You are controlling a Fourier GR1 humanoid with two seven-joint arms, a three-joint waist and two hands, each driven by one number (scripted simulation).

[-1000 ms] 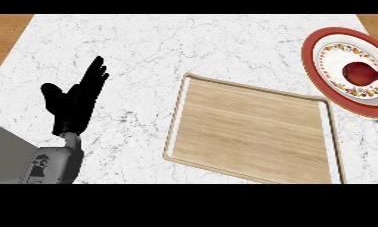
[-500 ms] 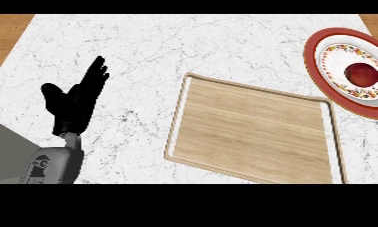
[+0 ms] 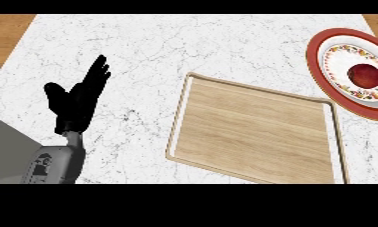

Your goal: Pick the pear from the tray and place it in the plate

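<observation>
Left hand (image 3: 76,102) sits at the near left of the counter (image 3: 162,56), and it's resting there: fingers straight and together, pointing up and away toward the far side, tilted a little to the right. The thumb sticks out to the left, apart from the fingers. The hand is released, holding nothing, touching no object. Its grey forearm (image 3: 55,163) comes up from the lower left corner, angled slightly rightward to the wrist.

Over to the middle and right, the wooden tray (image 3: 255,131) lies flat on the white marbled counter, its pale raised rim running all the way round and its near right corner cut by the view's edge. It sits skewed, the left side a bit farther than the right. The hand is well apart from it, off to the tray's left.

Now the fruit: the pear (image 3: 363,74), a reddish rounded thing, is lying in the plate (image 3: 325,56) at the far right, not in the tray. The plate has a red outer rim, a patterned band inside that, and a white centre where the pear rests. The plate is partly cut off by the right edge and sits just beyond the tray's far right corner.

The right hand does not show anywhere.
</observation>
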